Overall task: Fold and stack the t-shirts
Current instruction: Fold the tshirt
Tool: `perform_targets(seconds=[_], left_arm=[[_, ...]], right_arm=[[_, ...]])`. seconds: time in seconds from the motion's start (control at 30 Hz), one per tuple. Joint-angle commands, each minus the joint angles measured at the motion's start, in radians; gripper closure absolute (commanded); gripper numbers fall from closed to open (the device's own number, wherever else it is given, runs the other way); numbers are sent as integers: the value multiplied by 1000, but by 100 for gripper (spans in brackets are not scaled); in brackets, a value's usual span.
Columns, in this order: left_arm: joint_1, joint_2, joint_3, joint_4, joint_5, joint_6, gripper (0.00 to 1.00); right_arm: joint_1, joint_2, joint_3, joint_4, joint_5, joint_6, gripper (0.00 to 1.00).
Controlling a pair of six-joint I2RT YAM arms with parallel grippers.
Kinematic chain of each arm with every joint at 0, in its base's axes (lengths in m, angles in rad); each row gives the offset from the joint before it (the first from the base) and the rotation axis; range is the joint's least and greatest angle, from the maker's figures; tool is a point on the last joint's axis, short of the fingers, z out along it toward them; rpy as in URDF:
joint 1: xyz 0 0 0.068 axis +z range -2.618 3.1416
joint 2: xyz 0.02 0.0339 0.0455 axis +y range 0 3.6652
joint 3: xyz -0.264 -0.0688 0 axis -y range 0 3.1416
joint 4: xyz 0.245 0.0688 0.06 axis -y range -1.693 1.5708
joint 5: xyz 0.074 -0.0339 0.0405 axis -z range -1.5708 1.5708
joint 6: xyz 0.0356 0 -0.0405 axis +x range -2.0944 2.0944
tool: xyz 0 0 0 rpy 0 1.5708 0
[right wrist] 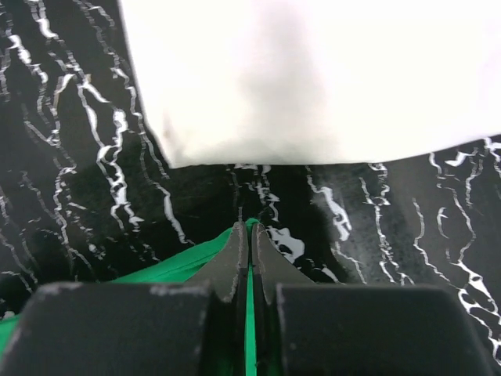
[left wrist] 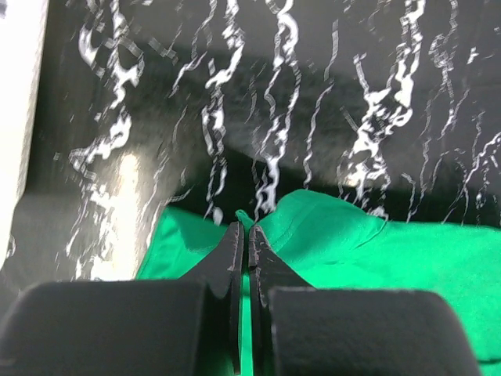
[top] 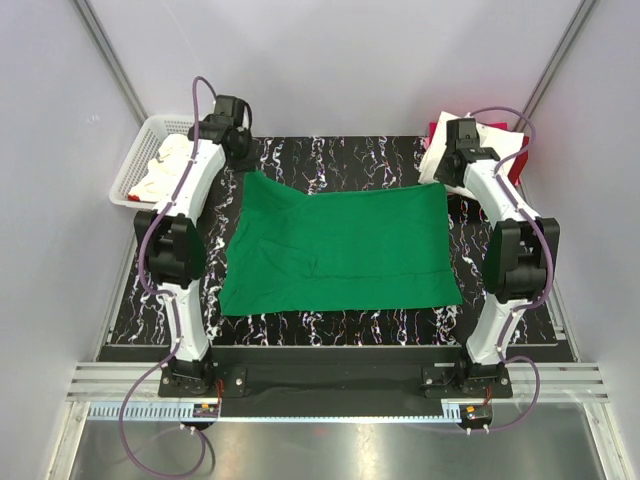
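Overhead, the green t-shirt [top: 340, 245] is lying spread across the middle of the dark marbled table [top: 330, 155]. The left gripper [top: 243, 165] is sitting at its far left corner and the right gripper [top: 449, 180] at its far right corner. A folded white t-shirt [top: 490, 135] is resting on a red t-shirt [top: 437, 128] in the far right corner, and a basket [top: 140, 150] is standing at the far left.

From the left wrist, the left gripper [left wrist: 244, 235] is pinching the green t-shirt [left wrist: 376, 266] with its jaws pressed together on a small peak of the hem.

From the right wrist, the right gripper [right wrist: 249, 235] is likewise clamping the green t-shirt [right wrist: 180, 266] at its tip, with the white t-shirt [right wrist: 329, 78] lying just beyond.

Judging by this, the fold is starting. To do it well, both corners should rise together and level, then travel toward the near hem with the edge taut, and the right arm should stay clear of the folded pile.
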Motion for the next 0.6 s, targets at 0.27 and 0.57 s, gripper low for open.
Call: perform_targets(seconds=[0.27, 0.57], left_arm=[[-104, 82, 137, 42, -7, 168, 100], [-141, -67, -8, 76, -85, 158, 100]], right_arm=[[-39, -39, -41, -16, 57, -6, 100], [-48, -97, -94, 3, -20, -12, 100]])
